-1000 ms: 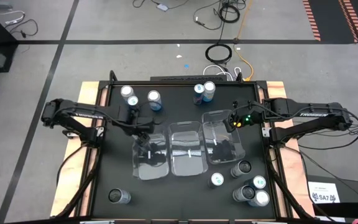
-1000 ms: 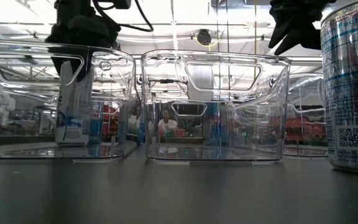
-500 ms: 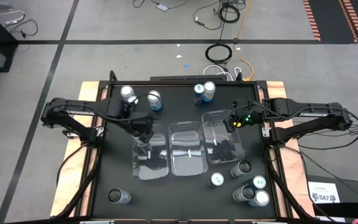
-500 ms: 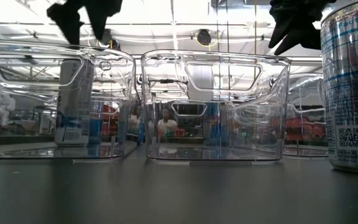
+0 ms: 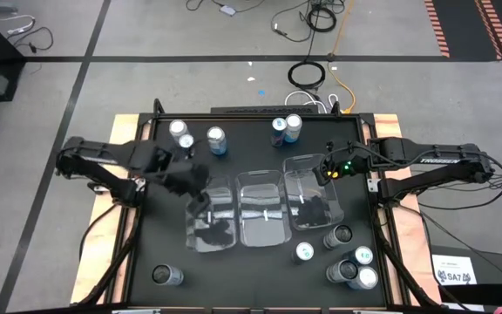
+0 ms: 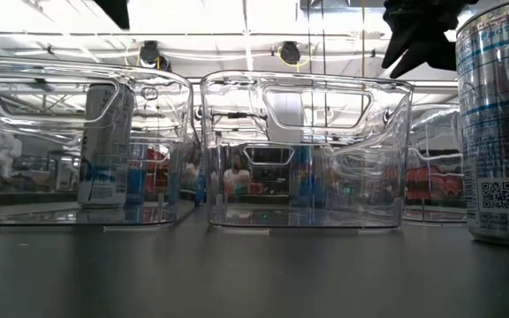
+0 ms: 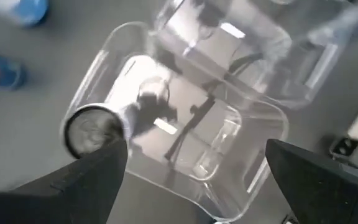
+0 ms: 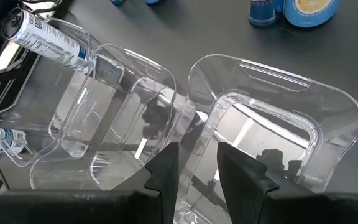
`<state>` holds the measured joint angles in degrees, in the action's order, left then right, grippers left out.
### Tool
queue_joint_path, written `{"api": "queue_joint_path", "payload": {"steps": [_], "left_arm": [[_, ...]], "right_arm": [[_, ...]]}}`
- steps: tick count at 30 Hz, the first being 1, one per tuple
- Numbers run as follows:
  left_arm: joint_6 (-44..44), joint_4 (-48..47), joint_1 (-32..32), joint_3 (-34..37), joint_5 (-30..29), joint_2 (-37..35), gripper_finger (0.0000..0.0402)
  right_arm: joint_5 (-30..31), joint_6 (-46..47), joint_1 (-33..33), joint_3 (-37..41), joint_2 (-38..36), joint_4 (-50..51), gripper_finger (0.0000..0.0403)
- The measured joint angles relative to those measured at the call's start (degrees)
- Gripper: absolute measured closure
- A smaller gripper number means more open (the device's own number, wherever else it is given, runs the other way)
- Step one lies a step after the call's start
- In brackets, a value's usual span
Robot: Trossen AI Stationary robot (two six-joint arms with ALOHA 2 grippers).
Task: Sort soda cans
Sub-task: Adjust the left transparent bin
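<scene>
Three clear plastic bins stand side by side mid-table: left (image 5: 212, 231), middle (image 5: 262, 218), right (image 5: 308, 174). One silver-white soda can (image 6: 104, 146) stands upright on its base in the left bin, also seen as the can (image 7: 92, 130) in the left wrist view and the can (image 8: 48, 40) in the right wrist view. My left gripper (image 5: 195, 181) hangs open above that bin, clear of the can; only its tip (image 6: 113, 9) shows in the low view. My right gripper (image 8: 199, 165) hovers over the right bin, its fingers a narrow gap apart with nothing between them.
Loose cans stand on the table: several at the far edge (image 5: 217, 139) (image 5: 286, 128), several near the right front corner (image 5: 351, 266), one at the near left (image 5: 166, 276). One can (image 6: 497, 124) stands close to the low camera.
My left gripper has risen out of the left bin, off the top of the can it stood around, and drifted a little, staying open. The can stays upright in the bin. My right gripper has kept still.
</scene>
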<state>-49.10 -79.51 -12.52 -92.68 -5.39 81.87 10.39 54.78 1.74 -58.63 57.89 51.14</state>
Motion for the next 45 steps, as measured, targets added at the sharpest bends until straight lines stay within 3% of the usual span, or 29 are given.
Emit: {"api": "queue_joint_path", "payload": {"steps": [4,11,15,22,29,31,34,41,45], "left_arm": [[-1.0,1.9,-9.1,-0.1,-7.8,-2.3,0.0010],[-2.9,2.1,-22.5,2.2,-28.9,-8.5,0.0010],[0.2,5.1,-25.7,7.5,-33.9,-13.8,0.0010],[15.4,25.2,-24.7,23.9,-30.3,-24.6,0.0010],[28.6,40.6,-15.8,36.6,-19.9,-35.2,0.0010],[31.1,42.5,-12.3,39.0,-15.6,-37.1,0.0010],[34.6,47.7,-7.5,42.2,-9.0,-39.4,0.0010],[37.4,60.6,-0.2,47.9,2.4,-39.7,0.0010],[34.8,60.8,0.0,48.4,4.0,-38.0,0.0010]], "right_arm": [[0.0,0.0,0.1,0.0,0.0,-0.4,0.0300],[0.1,2.7,0.1,0.0,0.0,-3.5,0.0300],[0.2,7.5,0.0,0.0,0.0,-5.5,0.0300],[3.4,8.0,0.1,0.0,1.5,-11.1,0.0300],[2.1,-1.3,0.2,-0.3,6.7,-43.8,0.0309],[1.7,-2.4,0.2,-3.4,9.0,-45.8,0.0321],[1.8,-5.9,0.2,-13.1,13.4,-35.5,0.0346],[6.0,-7.8,0.1,-43.9,28.1,12.9,0.0400],[7.4,-3.4,-1.1,-49.3,32.6,30.4,0.0392]]}}
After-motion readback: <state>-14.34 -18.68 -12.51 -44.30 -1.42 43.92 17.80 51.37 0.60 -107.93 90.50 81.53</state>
